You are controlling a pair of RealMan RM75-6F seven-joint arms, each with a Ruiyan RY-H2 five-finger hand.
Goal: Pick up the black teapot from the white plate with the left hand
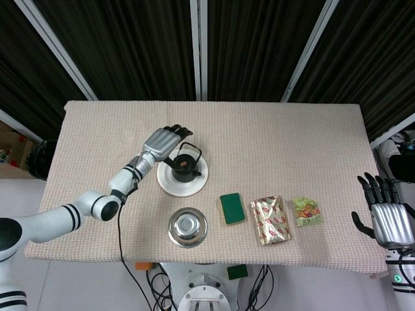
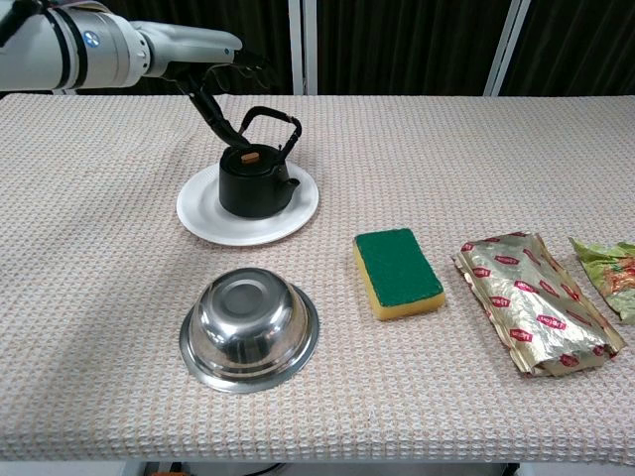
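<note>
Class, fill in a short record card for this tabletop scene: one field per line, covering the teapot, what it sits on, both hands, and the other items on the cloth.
teapot: black teapot, upright, handle raised
support: white plate, teapot on it
left hand: left hand above and beside the teapot, fingers apart; no grip seen
right hand: right hand off the table's right edge, holding nothing
front of plate: steel bowl, upside down
row to the right: green sponge, foil packet, small green packet
</note>
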